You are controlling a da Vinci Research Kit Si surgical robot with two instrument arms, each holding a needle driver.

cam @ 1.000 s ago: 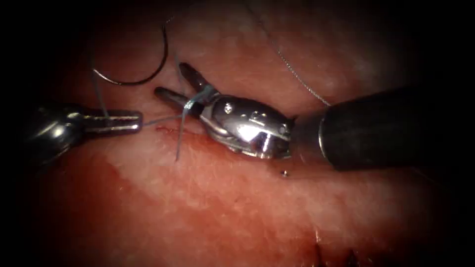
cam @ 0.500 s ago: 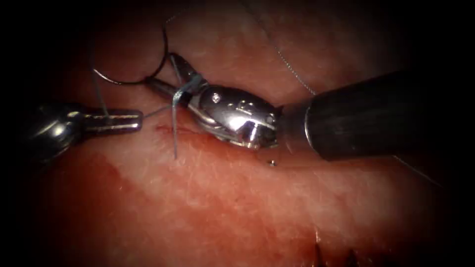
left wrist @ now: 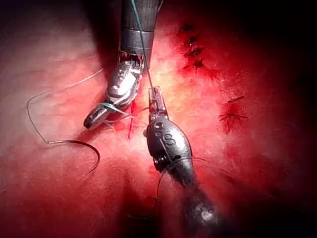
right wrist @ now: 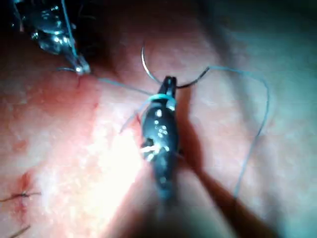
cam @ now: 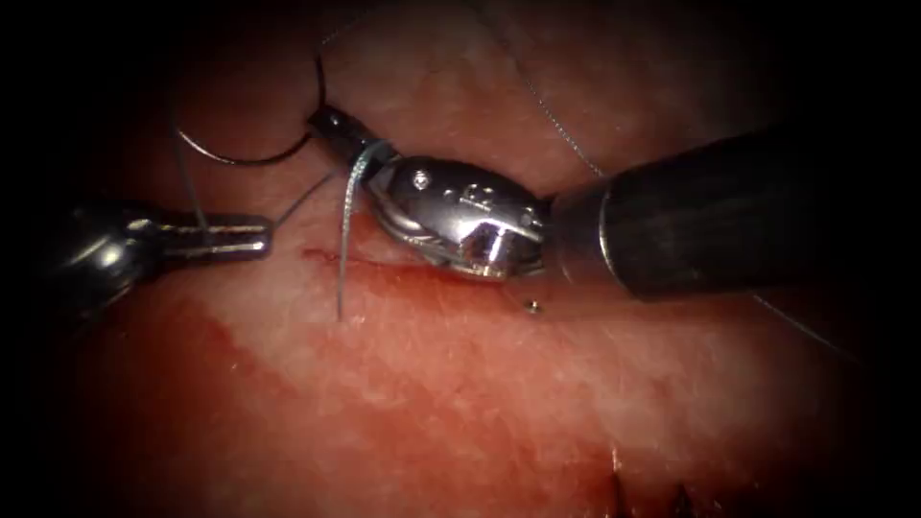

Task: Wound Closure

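My right tool reaches in from the right, jaws shut, with blue thread looped around them near the hinge. A free end of that thread hangs down over the small cut. The jaw tips sit over the curved needle, which lies flat on the tissue, left of the cut, outside it and held by neither tool. In the left wrist view the needle lies apart from the right tool. My left tool lies to the left, shut on a thread strand running to the loop.
A thin thread trails over the tissue behind the right shaft. The tiny shiny dot below the right tool is part of that tool. Red fluid stains the tissue. Finished stitches show further along the wound.
The right tool moved up and to the left, carrying the thread loop, and its jaws went from open to shut over the needle's curve. The left tool stayed put.
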